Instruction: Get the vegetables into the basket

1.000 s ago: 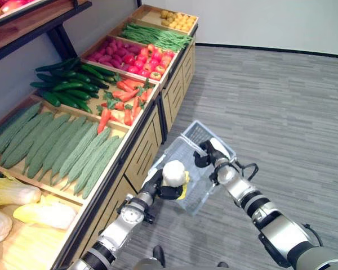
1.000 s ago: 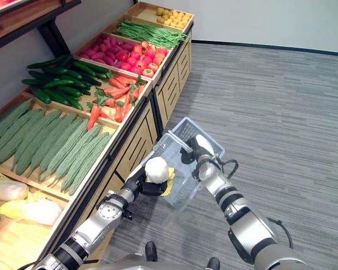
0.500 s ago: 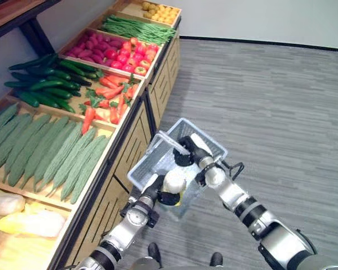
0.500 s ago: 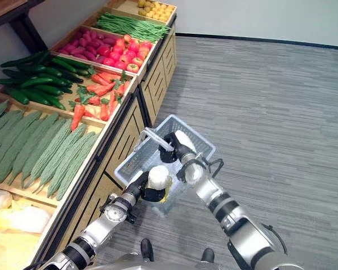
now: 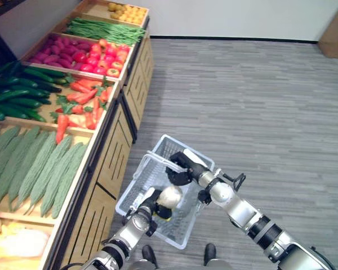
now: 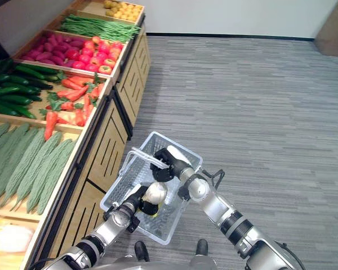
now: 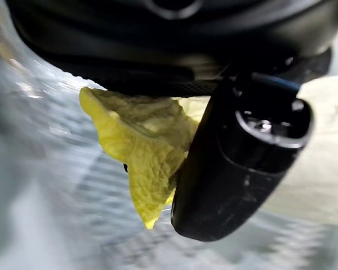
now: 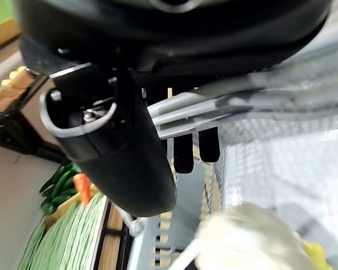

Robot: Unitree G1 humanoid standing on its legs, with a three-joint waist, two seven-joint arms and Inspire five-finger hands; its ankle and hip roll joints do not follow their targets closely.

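Left arm reaches up from lower left, left hand (image 5: pixel 158 203) curled round a cabbage (image 5: pixel 170 197) inside the basket (image 5: pixel 136 183). Right arm stretches in from lower right, right hand (image 5: pixel 181 166) clenched on the basket's handles (image 8: pixel 225 98).

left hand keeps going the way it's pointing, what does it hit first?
Most likely the basket floor: the left hand, shut on the cabbage, already points down into it, with mesh showing just past the leaves in its wrist view. Depth is unclear.

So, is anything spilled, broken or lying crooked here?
Nothing stands out. The right hand holds the basket by its handle, the left hand holds a napa cabbage over it, and the carrots lie in their bin.
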